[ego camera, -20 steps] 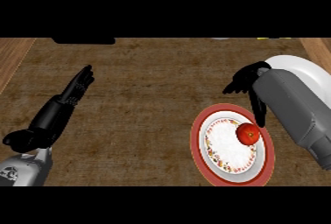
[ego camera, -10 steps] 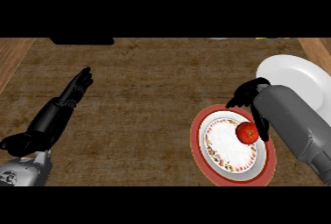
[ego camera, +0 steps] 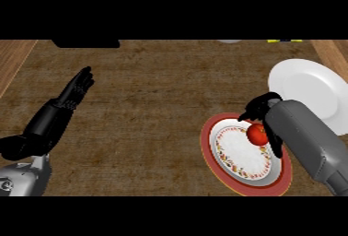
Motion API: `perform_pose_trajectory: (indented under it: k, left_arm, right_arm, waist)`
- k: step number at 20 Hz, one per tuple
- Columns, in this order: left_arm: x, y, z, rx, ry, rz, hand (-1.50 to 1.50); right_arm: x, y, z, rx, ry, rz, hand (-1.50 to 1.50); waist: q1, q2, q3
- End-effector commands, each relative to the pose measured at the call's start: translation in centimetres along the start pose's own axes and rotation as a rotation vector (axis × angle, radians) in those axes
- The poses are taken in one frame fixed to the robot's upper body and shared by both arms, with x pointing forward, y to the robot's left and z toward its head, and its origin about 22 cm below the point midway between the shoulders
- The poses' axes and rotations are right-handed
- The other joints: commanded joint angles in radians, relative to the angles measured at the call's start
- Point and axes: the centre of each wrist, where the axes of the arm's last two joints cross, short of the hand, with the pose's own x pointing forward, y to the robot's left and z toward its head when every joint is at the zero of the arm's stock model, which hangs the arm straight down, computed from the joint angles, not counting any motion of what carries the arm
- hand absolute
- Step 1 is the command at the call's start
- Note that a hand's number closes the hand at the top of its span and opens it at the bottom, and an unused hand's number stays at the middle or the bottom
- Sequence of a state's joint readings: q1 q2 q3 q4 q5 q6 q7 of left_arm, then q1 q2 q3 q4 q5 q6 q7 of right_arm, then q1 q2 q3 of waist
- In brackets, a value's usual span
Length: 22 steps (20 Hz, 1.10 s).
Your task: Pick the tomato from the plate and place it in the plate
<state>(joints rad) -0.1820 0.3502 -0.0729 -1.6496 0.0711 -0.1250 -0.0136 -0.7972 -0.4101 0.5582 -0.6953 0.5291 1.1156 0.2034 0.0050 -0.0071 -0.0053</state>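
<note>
A red tomato [ego camera: 256, 135] lies on the right part of a patterned plate with a red rim [ego camera: 207, 148], at the lower right of the counter. My right hand [ego camera: 260, 107] hangs just above the tomato's far side, fingers relaxed and pointing down, one dark finger running along the tomato's right. The grey forearm hides the plate's right edge. A plain white plate [ego camera: 307, 87] sits behind and to the right, partly covered by that forearm. My left hand [ego camera: 65, 103] rests open at the left, fingers straight.
A dark object [ego camera: 87, 44] sits at the far left edge of the counter, and a small yellow item [ego camera: 284, 40] at the far right. Wooden borders run along the left [ego camera: 14, 57] and right [ego camera: 333, 50] sides.
My right hand has come back from over the white plate toward me and now sits right above the tomato. The tomato and the patterned plate have shifted slightly; the white plate and the left hand have not moved.
</note>
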Motion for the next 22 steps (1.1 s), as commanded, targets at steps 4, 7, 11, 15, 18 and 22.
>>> perform_pose_trajectory:
  k: [4, 7, 11, 15, 18, 22]
  left_arm:
    - [-0.4, -0.8, -1.0, 0.004, 0.007, -0.010, 0.00]
    - [-0.7, -1.4, 0.6, -0.022, 0.014, 0.019, 0.00]
    - [0.8, -0.8, -0.9, -0.021, -0.020, -0.002, 0.00]
    - [0.1, -0.7, -0.4, -0.010, -0.010, -0.001, 0.00]
    - [0.3, -0.6, -0.4, -0.008, -0.016, -0.003, 0.00]
    - [0.8, -0.7, -0.8, -0.023, -0.047, -0.008, 0.00]
  right_arm:
    - [0.2, 3.1, -1.3, 0.081, -0.106, 0.119, 1.50]
    - [-0.3, 3.4, -0.4, 0.023, -0.145, 0.126, 1.50]
    - [-2.2, 0.6, -1.2, -0.115, 0.063, -0.115, 1.50]
    - [-12.9, 1.0, 5.4, -0.307, 0.417, -0.392, 1.50]
    - [-16.1, 1.1, 8.3, -0.405, 0.579, -0.536, 1.50]
    - [-18.3, 0.6, 11.9, -0.543, 0.830, -0.725, 1.50]
  waist:
    - [-0.005, 0.010, 0.006]
    - [-0.001, 0.006, 0.006]
    - [0.026, 0.019, 0.007]
    - [-0.010, 0.039, -0.001]
    - [-0.003, 0.050, -0.001]
    - [0.047, 0.066, -0.002]
